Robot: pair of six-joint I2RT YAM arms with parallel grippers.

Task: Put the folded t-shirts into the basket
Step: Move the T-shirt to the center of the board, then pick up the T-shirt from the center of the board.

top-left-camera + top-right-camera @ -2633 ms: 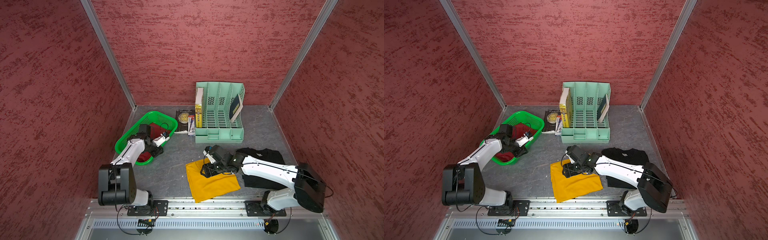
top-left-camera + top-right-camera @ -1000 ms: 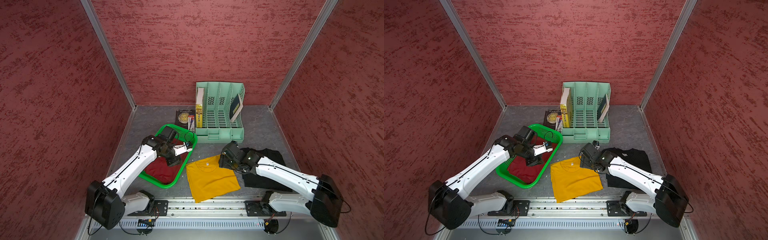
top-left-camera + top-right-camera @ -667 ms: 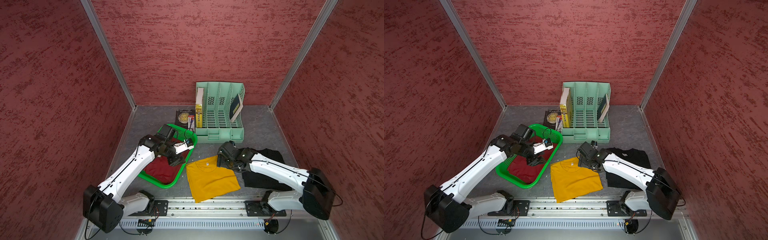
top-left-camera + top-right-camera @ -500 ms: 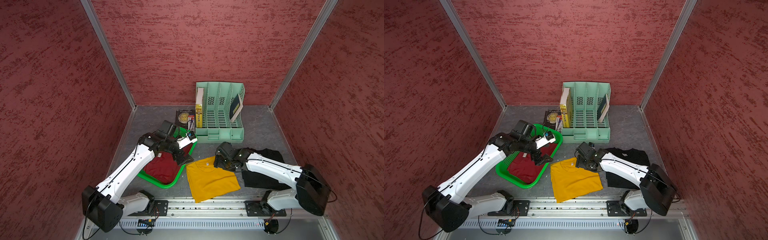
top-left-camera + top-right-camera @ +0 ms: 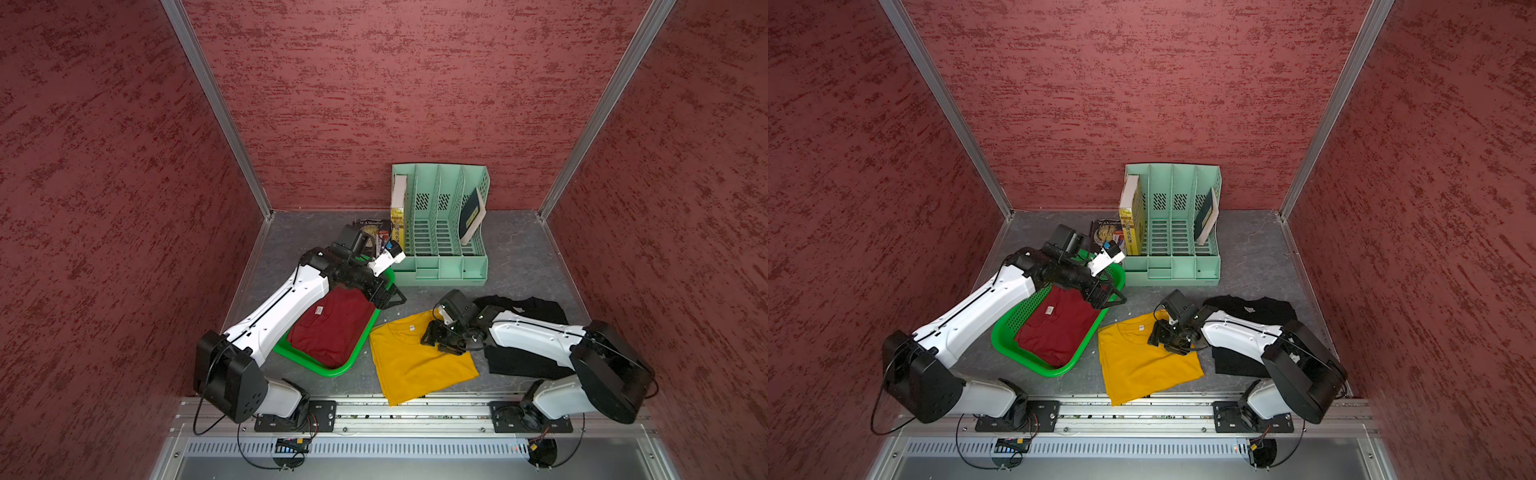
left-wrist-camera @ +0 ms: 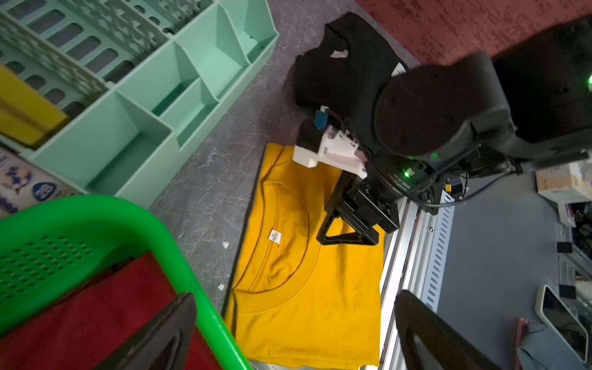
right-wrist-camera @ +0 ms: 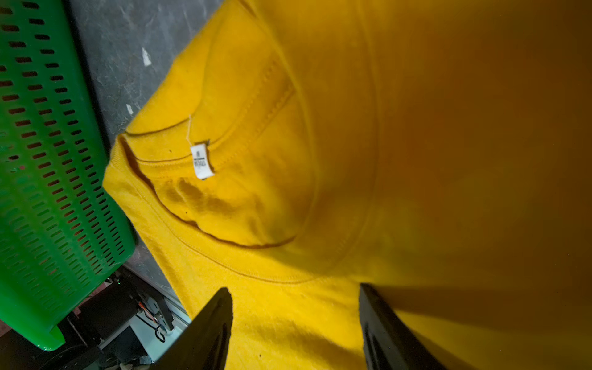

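Yellow t-shirt (image 5: 415,368) lies directly beneath right claw (image 5: 440,343).

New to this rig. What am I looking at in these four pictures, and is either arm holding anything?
Two white robot arms are bolted to the near edge of a grey table inside red walls. Two pictures look down on the whole scene from overhead. The other two come from a camera on each arm's wrist, so the dark prongs at their edges are that arm's own fingers.

The left gripper is open over the edge of the green basket, which holds a dark red t-shirt. The right gripper is open, low over the yellow t-shirt lying on the table. Neither holds anything.

A black t-shirt lies partly under the right arm. At the back stands a mint file organiser with books.
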